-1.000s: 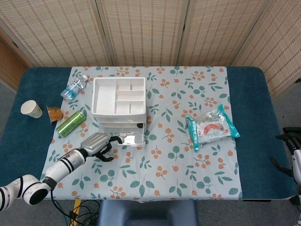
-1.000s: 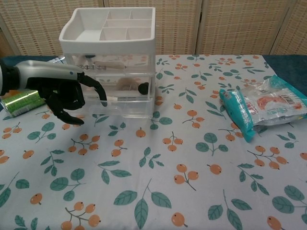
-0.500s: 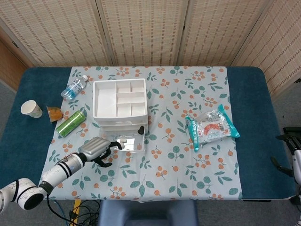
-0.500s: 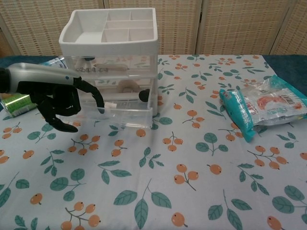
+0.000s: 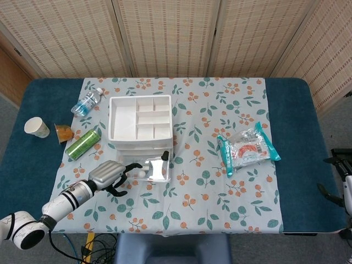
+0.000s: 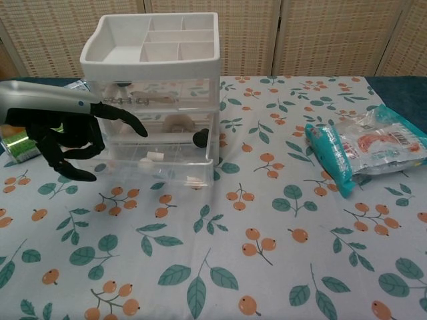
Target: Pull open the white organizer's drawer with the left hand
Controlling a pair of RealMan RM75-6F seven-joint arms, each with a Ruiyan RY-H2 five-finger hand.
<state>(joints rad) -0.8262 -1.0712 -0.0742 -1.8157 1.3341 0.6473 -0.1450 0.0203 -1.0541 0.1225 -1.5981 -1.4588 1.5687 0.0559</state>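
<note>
1. The white organizer stands on the floral cloth at the left half of the surface, its compartmented top tray open to the ceiling.
2. Its lowest clear drawer juts out in front of the frame; a few small white bits lie inside it.
3. The left hand sits just left of the drawer's front, one finger stretched out across the organizer's clear face, the others curled underneath. It seems to touch the plastic, though the chest view does not show whether it grips anything.
4. The right hand shows only at the far right edge of the head view, too small to judge its fingers.
5. A green can, a water bottle and a paper cup lie left of the organizer; a snack packet lies well to its right.
</note>
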